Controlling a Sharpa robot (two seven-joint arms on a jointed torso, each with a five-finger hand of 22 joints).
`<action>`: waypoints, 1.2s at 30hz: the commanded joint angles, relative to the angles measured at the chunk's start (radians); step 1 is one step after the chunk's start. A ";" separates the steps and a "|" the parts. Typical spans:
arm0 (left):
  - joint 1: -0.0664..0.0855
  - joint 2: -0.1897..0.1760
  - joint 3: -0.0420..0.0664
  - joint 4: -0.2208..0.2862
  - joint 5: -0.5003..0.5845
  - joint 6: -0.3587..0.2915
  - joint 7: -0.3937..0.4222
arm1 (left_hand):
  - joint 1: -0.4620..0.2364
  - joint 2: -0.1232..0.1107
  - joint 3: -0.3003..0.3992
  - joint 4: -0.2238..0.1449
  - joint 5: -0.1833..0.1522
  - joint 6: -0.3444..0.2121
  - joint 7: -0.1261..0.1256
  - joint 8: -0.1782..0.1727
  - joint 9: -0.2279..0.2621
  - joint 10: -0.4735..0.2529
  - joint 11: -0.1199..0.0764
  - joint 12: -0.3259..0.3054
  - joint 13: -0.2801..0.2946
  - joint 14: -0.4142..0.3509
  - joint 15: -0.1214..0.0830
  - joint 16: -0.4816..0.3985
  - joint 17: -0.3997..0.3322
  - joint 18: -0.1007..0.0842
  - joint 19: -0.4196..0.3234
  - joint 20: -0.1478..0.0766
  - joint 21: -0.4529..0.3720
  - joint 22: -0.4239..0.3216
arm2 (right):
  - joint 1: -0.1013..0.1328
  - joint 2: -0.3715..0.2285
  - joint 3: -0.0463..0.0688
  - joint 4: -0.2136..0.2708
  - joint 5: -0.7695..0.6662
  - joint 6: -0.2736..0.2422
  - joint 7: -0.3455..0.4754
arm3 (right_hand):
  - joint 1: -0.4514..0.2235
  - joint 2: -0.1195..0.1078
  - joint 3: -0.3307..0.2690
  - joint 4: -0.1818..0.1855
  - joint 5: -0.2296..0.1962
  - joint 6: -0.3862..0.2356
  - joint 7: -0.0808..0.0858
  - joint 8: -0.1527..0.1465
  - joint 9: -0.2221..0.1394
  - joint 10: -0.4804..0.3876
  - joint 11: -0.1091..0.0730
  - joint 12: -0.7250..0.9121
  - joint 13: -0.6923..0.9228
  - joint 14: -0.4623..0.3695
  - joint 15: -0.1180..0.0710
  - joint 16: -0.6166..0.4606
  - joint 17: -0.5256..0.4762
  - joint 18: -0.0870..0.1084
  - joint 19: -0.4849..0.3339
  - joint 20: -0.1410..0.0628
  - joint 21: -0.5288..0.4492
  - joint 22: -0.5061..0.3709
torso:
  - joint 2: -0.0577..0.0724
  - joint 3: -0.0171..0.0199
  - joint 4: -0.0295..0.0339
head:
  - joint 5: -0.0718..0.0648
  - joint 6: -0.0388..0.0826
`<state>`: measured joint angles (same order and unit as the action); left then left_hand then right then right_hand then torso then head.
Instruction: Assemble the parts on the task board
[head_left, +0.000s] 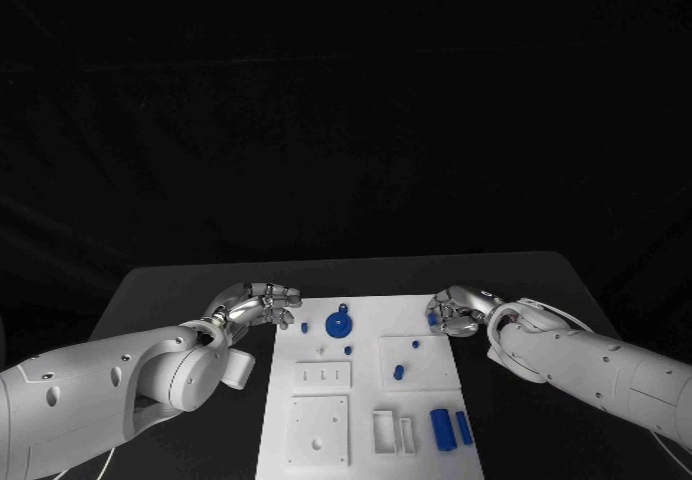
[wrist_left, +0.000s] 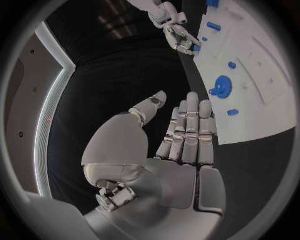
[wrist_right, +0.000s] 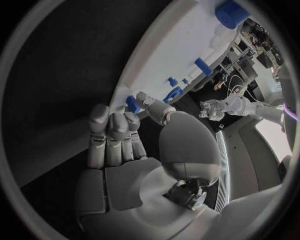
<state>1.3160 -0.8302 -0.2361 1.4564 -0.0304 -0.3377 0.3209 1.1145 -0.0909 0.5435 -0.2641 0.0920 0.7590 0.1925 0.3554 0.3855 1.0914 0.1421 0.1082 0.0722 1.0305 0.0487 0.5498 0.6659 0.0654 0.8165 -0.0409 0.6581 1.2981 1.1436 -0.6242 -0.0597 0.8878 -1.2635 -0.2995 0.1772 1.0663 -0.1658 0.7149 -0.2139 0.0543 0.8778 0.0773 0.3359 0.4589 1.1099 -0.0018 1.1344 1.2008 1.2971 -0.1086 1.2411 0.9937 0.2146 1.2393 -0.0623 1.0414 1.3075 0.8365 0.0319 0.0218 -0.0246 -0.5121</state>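
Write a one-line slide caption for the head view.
Right hand reaches around a small blue part at the task board's far right corner; left hand hovers open beside the far left corner.

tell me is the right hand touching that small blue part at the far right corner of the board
Not yet. In the right wrist view the right hand has its fingers still part open around the small blue part at the task board edge; the left wrist view agrees.

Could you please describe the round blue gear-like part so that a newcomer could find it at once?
On the white task board, look to its far end between the two hands. The gear lies there, nearer the left hand; it is a broad toothed disc, unlike the small pegs around it.
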 joint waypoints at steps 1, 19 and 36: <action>0.001 0.000 0.001 0.003 -0.004 0.015 0.006 | -0.009 0.004 0.001 -0.003 0.002 -0.003 0.004 -0.004 0.001 0.002 0.005 -0.003 -0.001 -0.003 0.005 -0.003 0.001 0.021 0.000 -0.004 0.005 -0.001 | -0.003 0.003 0.000 -0.001 -0.013 0.010 -0.002 | -0.003 -0.002 -0.004 -0.002 -0.003 0.050 0.041 0.000 0.000 -0.003 0.007 0.004 0.001 0.000 0.005 -0.001 0.001 0.047 -0.006 -0.004 0.003 0.019 | 0.000 0.0002 0.0004 | 0.000 -0.001; 0.001 -0.002 0.001 0.005 -0.006 0.014 0.005 | -0.009 0.005 0.001 -0.003 0.002 -0.004 0.004 -0.005 0.002 0.001 0.005 -0.003 -0.001 -0.003 0.005 -0.004 0.002 0.021 0.000 -0.004 0.005 -0.001 | -0.005 0.004 -0.001 -0.004 -0.022 -0.001 -0.010 | 0.005 0.022 0.003 -0.010 -0.005 0.084 0.034 0.013 0.006 -0.003 0.001 0.005 0.000 0.000 0.000 -0.002 0.004 0.047 -0.007 -0.005 0.005 0.018 | 0.000 0.0011 -0.0004 | -0.001 -0.003; 0.001 -0.004 0.001 0.006 -0.050 0.028 -0.032 | -0.027 0.004 -0.004 0.014 -0.008 0.018 -0.002 0.008 0.009 0.053 -0.006 0.026 0.011 0.001 0.003 -0.002 0.005 0.021 0.000 -0.005 0.010 -0.003 | -0.004 -0.011 0.000 0.052 -0.102 -0.118 -0.094 | -0.026 0.019 0.002 0.007 -0.004 0.126 0.019 0.028 0.015 0.020 -0.013 0.020 0.006 0.005 -0.013 0.000 0.008 0.047 0.004 -0.008 0.008 0.015 | 0.000 0.0002 -0.0016 | -0.001 -0.003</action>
<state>1.3161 -0.8355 -0.2361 1.4603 -0.0508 -0.3349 0.3043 1.0969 -0.0872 0.5406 -0.2553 0.0875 0.7720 0.1906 0.3579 0.3935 1.1368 0.1380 0.1304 0.0818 1.0305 0.0487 0.5497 0.6705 0.0654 0.8168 -0.0405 0.6652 1.2968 1.1395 -0.6329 -0.0600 0.9304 -1.3095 -0.3698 0.1291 1.0472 -0.1472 0.7147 -0.2135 0.0542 0.9646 0.0623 0.3607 0.4718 1.1242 -0.0160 1.1489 1.2066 1.3029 -0.1144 1.2411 1.0012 0.2145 1.2409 -0.0670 1.0453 1.3073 0.8368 0.0325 0.0209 -0.0251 -0.5145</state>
